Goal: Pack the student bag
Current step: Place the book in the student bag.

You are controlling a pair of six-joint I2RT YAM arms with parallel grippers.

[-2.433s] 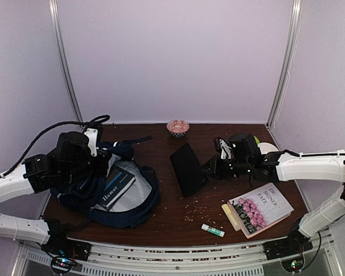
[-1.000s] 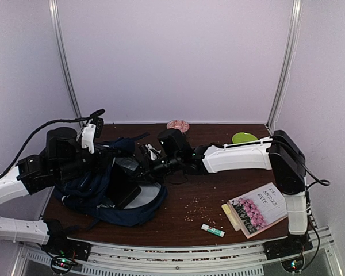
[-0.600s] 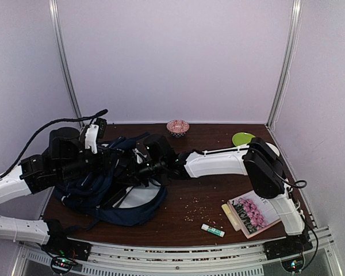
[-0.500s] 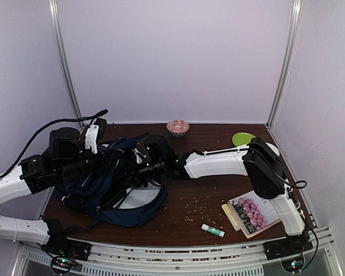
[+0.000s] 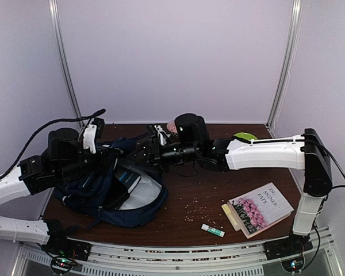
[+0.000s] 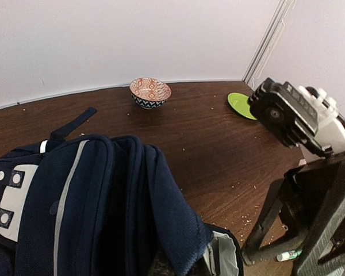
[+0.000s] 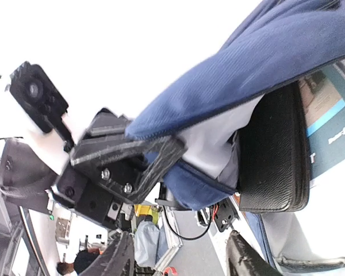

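**Operator:** State of the jaws?

**Technician:** Right jaws: parted partway and empty. Both fingertips show with only air between them. Left jaws: closed on the navy rim of the bag, holding the mouth up.

**Operator:** Bag position?

**Technician:** Directly ahead of the right jaws, mouth facing them. It hangs from the left jaws and slumps onto the worktop below. Just inside the mouth stands a black case, with a blue book behind it.

**Operator:** Handling?

**Technician:** Judged from appearance:
- The shell is soft woven fabric with no frame, so expect it to collapse wherever it is unsupported.
- With contents aboard, the weight is probably moderate.
- Grip the bound rim or a strap, where the cloth is doubled.
- The smooth pale lining will likely slip.
- The case looks stiff, with a pebbled surface and rounded corners.
- The book is flat and glossy.

**Operator:** Further out?

**Technician:** Beyond the right jaws there is a patterned bowl, round and probably brittle. A thin green plate lies farther off. Well apart from both jaws lie a paperback and a glue stick.
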